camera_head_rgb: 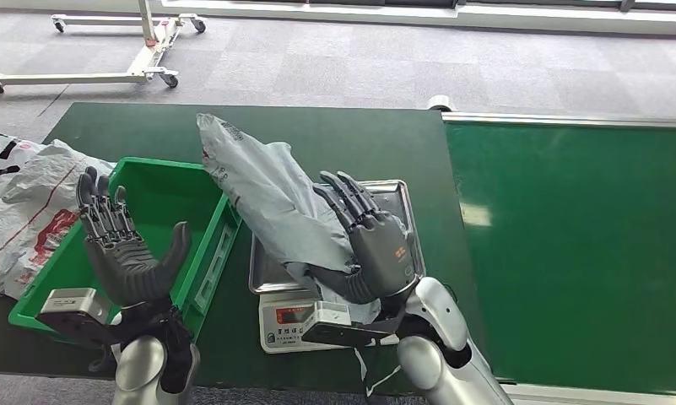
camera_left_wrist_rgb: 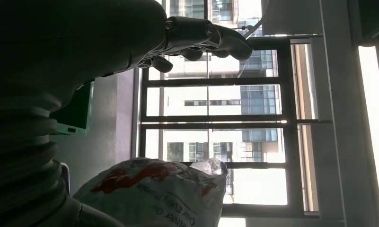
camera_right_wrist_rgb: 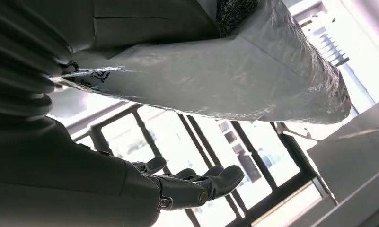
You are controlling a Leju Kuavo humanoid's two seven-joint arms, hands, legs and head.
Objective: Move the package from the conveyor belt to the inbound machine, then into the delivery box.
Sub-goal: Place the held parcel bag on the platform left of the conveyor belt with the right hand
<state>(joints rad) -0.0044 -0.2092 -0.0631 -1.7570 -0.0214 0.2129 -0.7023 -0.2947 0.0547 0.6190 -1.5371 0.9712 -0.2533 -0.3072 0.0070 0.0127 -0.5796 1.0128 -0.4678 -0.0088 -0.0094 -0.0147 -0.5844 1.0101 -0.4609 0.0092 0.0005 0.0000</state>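
Head view, white sacks beside green bin, trolley behind

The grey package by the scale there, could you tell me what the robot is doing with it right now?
The robot's right hand grips the grey package at its lower end, holding it tilted above the tray of the weighing scale. Its upper end leans toward the green crate beside the scale. The left hand is raised over the crate, palm up and fingers apart, holding nothing. The package has not yet gone into the crate.
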